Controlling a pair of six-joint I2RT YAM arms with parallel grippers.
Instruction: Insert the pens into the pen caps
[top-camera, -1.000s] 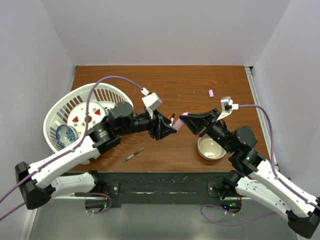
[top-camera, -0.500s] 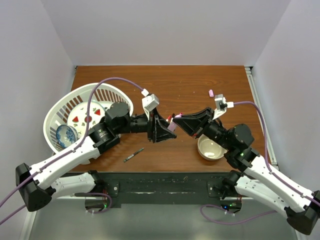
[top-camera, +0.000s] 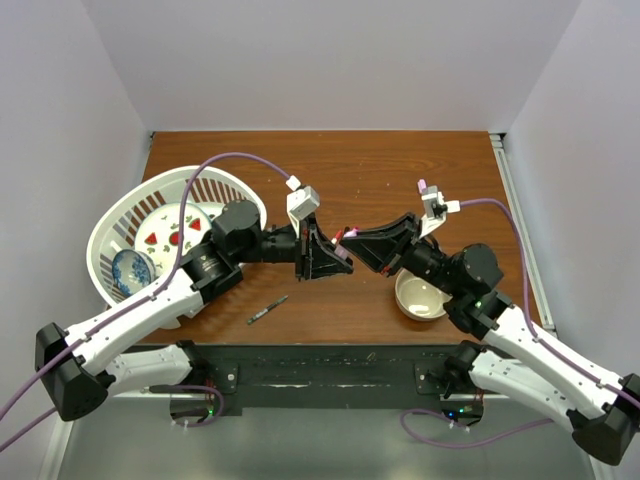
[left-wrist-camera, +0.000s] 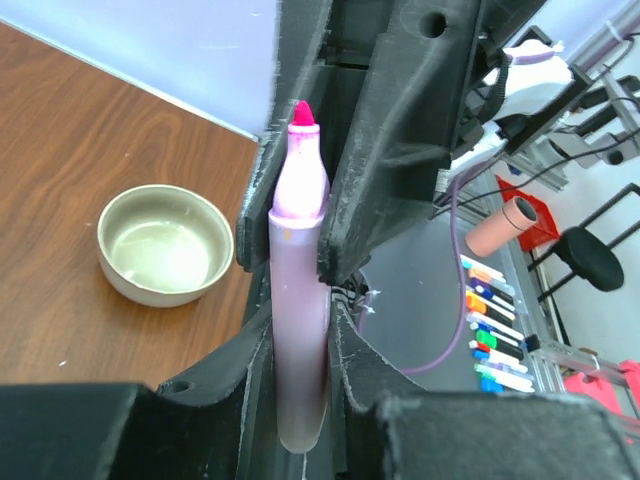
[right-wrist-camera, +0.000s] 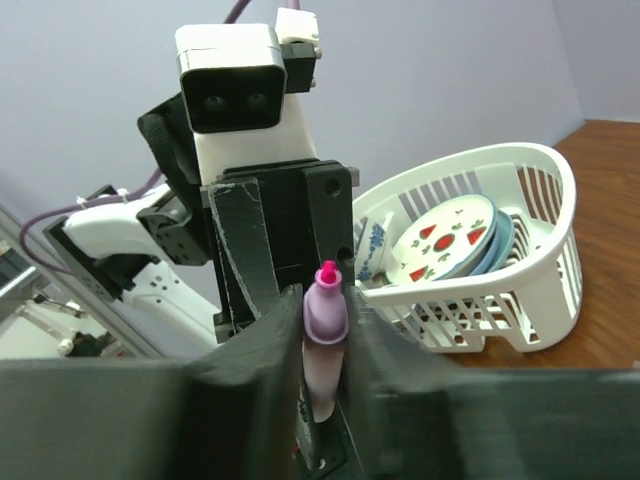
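Observation:
The thick pink pen is held above the table's middle, where the two grippers meet. In the left wrist view the pen stands between my left gripper's jaws, magenta tip away from the camera; the left gripper is shut on its barrel. My right gripper is opening around the same pen near the tip. In the right wrist view its fingers are by the pen's collar on both sides. A thin dark grey pen lies on the table. A pale pink cap lies at the back right.
A white basket with plates stands at the left, and also shows in the right wrist view. A small cream bowl sits under the right arm, and shows in the left wrist view.
The right arm has moved left, bringing its fingers up against the left gripper. The pink pen now sits between both grippers. The left arm shifted slightly.

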